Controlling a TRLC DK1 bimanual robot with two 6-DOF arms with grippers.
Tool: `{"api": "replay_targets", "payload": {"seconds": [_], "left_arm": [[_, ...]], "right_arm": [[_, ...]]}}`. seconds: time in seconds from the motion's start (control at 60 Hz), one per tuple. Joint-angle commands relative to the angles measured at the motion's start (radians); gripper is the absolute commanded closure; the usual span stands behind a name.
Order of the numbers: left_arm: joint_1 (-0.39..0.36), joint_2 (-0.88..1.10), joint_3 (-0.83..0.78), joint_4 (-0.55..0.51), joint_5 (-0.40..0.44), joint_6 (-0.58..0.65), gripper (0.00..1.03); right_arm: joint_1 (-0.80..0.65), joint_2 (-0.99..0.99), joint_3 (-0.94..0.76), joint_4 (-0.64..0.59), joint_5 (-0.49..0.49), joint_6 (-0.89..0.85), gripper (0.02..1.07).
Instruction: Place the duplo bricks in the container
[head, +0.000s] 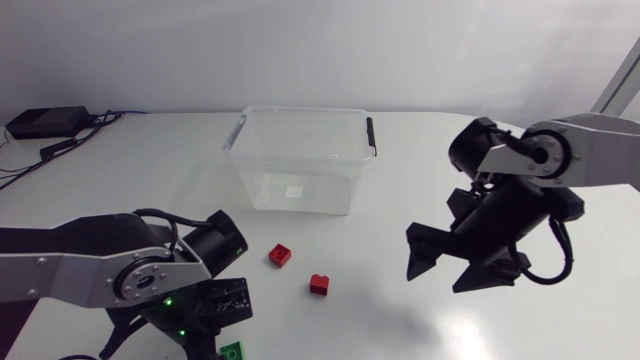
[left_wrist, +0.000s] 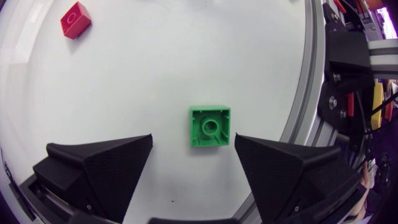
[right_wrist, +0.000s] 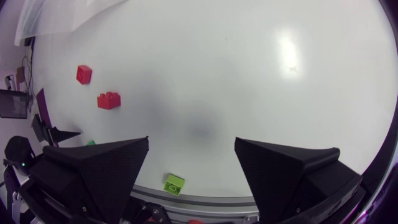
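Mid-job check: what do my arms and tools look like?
Left arm and right arm: silver-grey links, black joints. Green lights glow on the left; a black cable loops at the right's wrist. Left tool and right tool: matte black, two broad wedge fingers.

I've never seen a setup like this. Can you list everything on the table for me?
Container: one, clear, far middle of the table.
Red bricks: two, red, in front of the container, the second nearer.
Green brick: one, green, between the left gripper's fingers.
Lime brick: one, yellow-green, at the table's edge.
Black box: one, black, far left corner.
Left gripper: one, black, open.
Right gripper: one, black, open, over bare table.
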Motion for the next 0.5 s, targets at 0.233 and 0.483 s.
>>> {"api": "replay_targets", "payload": {"seconds": [0.233, 0.483], "left_arm": [[-0.014, 0.070, 0.054, -0.002, 0.044, -0.040, 0.17], [-0.033, 0.125, 0.054, 0.015, 0.080, -0.060, 0.24]], "right_arm": [[0.132, 0.203, 0.074, -0.076, -0.020, 0.019, 0.07], [0.199, 0.265, 0.093, -0.083, -0.018, 0.027, 0.07]]}}
